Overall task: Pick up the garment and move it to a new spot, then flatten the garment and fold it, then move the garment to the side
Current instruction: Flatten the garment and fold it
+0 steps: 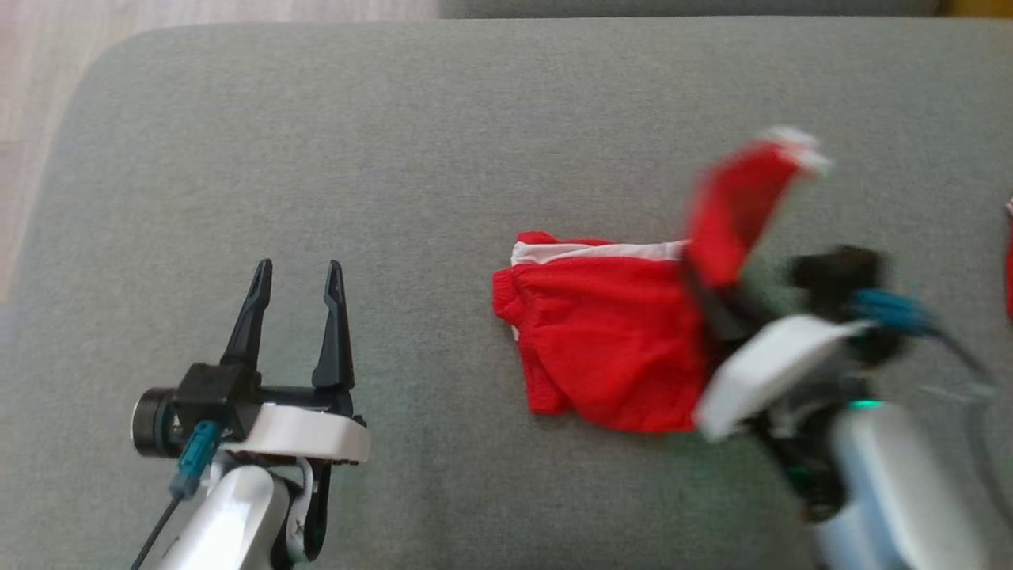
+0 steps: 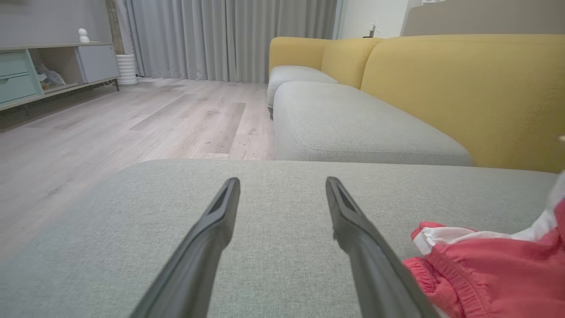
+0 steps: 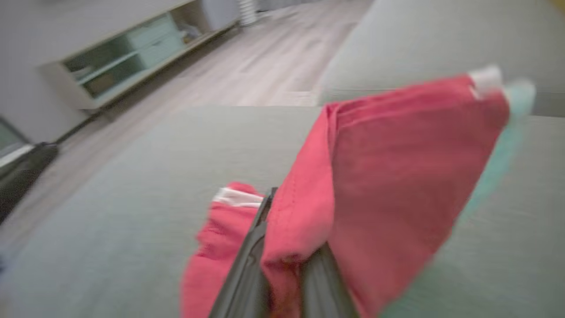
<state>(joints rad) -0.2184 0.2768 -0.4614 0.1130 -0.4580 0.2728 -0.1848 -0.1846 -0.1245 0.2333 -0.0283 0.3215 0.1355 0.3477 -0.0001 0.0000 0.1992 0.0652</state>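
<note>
The garment (image 1: 609,340) is a pair of red shorts with a white stripe, lying on the grey sofa seat (image 1: 443,142). Its right part is lifted into a blurred flap (image 1: 740,202). My right gripper (image 1: 700,289) is shut on that red cloth; in the right wrist view the garment (image 3: 397,176) hangs over the two fingers (image 3: 247,260). My left gripper (image 1: 299,273) stands open to the left of the shorts, apart from them, with nothing between its fingers. The left wrist view shows the garment's (image 2: 485,269) edge at the lower right, beside the open left gripper (image 2: 282,183).
Wooden floor (image 1: 32,87) lies beyond the seat's left edge. Another red item (image 1: 1010,261) peeks in at the right edge. A yellow sofa back (image 2: 463,84) and a second grey cushion (image 2: 353,128) stand ahead of the left gripper. A low cabinet (image 2: 44,70) is across the floor.
</note>
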